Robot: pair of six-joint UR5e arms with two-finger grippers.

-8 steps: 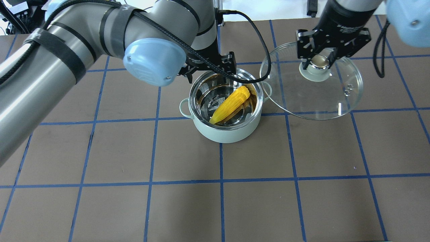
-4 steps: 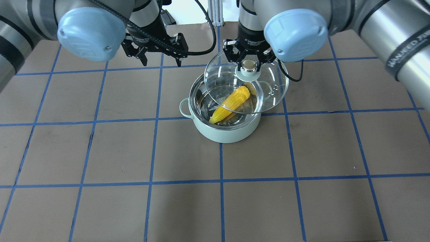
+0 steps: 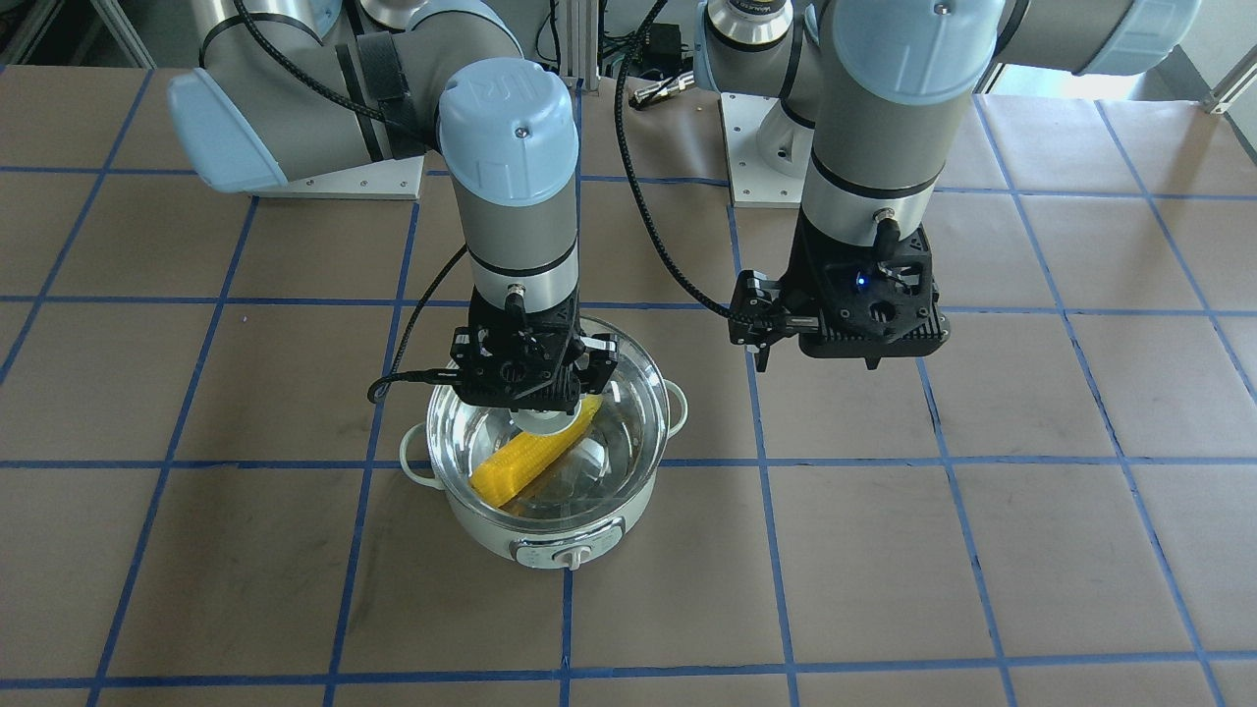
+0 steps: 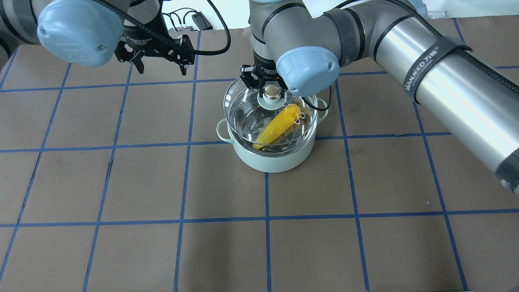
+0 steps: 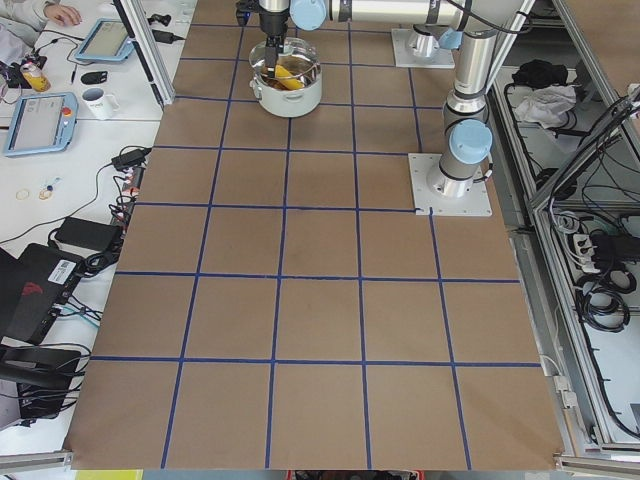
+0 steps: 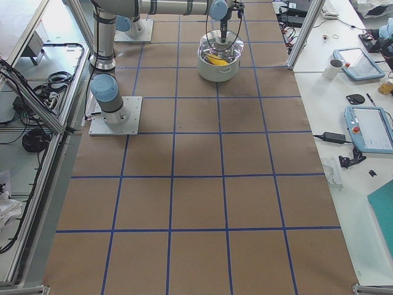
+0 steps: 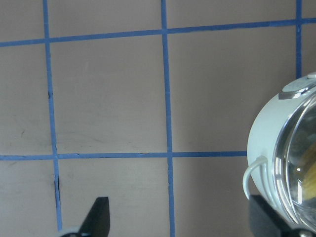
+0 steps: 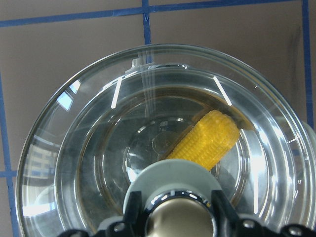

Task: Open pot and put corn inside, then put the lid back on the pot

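Note:
The pale green pot (image 4: 275, 160) stands mid-table with the yellow corn (image 4: 278, 125) lying slantwise inside it. My right gripper (image 4: 272, 91) is shut on the knob of the glass lid (image 4: 242, 117). It holds the lid level over the pot's mouth, at or just above the rim. The front view shows the same: right gripper (image 3: 536, 395), lid (image 3: 628, 417), corn (image 3: 525, 460), pot (image 3: 542, 538). The right wrist view looks through the lid (image 8: 74, 148) at the corn (image 8: 210, 140). My left gripper (image 4: 156, 61) is open and empty, to the pot's left, and also shows in the front view (image 3: 847, 329).
The brown table has blue tape grid lines (image 4: 265, 217). In the left wrist view the pot's side and loop handle (image 7: 269, 143) sit at the right edge, with bare table to the left. Operators' benches with tablets (image 6: 368, 126) lie beyond the table's far side.
My right gripper has carried the lid from the pot's right to over its mouth and lowered it. My left gripper has drawn away from the pot to the left.

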